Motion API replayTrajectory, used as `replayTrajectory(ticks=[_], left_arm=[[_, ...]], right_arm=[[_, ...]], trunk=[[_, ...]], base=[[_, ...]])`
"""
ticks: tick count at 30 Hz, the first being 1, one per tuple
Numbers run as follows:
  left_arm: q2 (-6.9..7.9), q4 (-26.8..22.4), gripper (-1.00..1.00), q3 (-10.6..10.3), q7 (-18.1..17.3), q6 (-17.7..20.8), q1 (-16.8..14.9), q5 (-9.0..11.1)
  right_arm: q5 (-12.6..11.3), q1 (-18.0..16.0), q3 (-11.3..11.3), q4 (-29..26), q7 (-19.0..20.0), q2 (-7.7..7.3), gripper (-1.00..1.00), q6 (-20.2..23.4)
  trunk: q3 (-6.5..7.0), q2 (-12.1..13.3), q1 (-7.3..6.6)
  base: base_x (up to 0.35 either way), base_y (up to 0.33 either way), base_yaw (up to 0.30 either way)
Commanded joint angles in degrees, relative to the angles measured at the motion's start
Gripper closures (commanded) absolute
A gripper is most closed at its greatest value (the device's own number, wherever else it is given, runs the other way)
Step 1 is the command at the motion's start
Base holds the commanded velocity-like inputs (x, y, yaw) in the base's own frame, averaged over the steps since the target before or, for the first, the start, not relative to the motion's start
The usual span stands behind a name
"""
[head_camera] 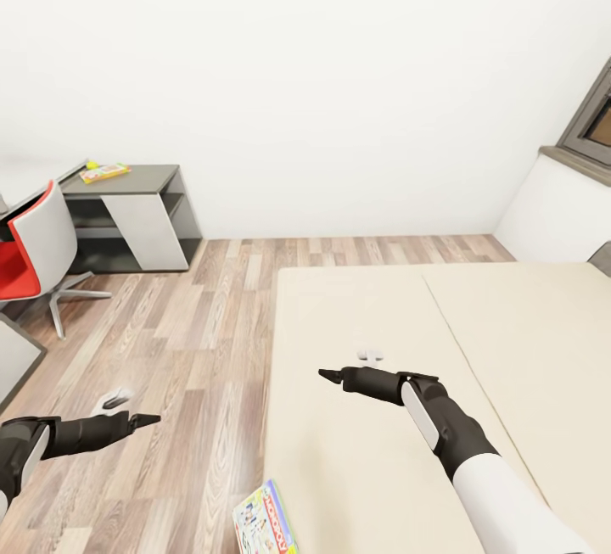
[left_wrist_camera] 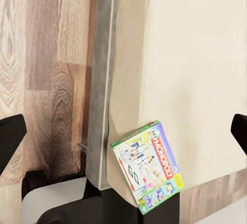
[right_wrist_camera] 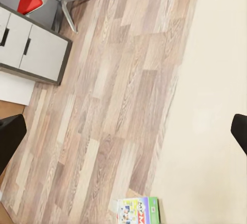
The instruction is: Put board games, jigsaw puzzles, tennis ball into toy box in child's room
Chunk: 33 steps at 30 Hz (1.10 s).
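Both pincers are spread wide and hold nothing, the left pincer (head_camera: 144, 420) over the floor (head_camera: 195, 342), the right pincer (head_camera: 331, 376) over the bed (head_camera: 356, 452), where a board game (head_camera: 265, 522) lies at the near corner.

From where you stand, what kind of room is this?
Probably a child's bedroom: a large cream bed with a Monopoly game box at its corner, a wood-plank floor, and a red and grey chair near a low cabinet.

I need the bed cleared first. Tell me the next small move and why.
Probably lower the left gripper toward the Monopoly board game at the bed's near corner. Both grippers look open and empty, and that box overhangs the mattress edge closest to the left arm.
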Motion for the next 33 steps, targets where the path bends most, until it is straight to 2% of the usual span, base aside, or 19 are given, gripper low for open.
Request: replayTrajectory(ticks=[1,14,33], left_arm=[[-0.09,0.0,-1.0,0.4,0.1,0.4,-0.1,-0.6],[-0.29,0.0,-1.0,0.4,6.6,0.4,-0.1,-0.4],[-0.43,0.0,-1.0,0.4,7.4,0.4,-0.1,-0.4]], right_arm=[[-0.4,0.0,0.1,-0.1,-0.1,-0.03,-1.0,0.4],[-0.4,0.0,0.1,0.0,-0.7,0.14,-1.0,0.3],[-0.4,0.0,0.1,0.0,-1.7,0.39,-1.0,0.3]], trunk=[[-0.01,-0.1,0.04],[1.22,-0.1,0.04],[3.02,-0.1,0.04]], base=[[0.0,0.0,0.0],[0.0,0.0,0.0],[0.0,0.0,0.0]])
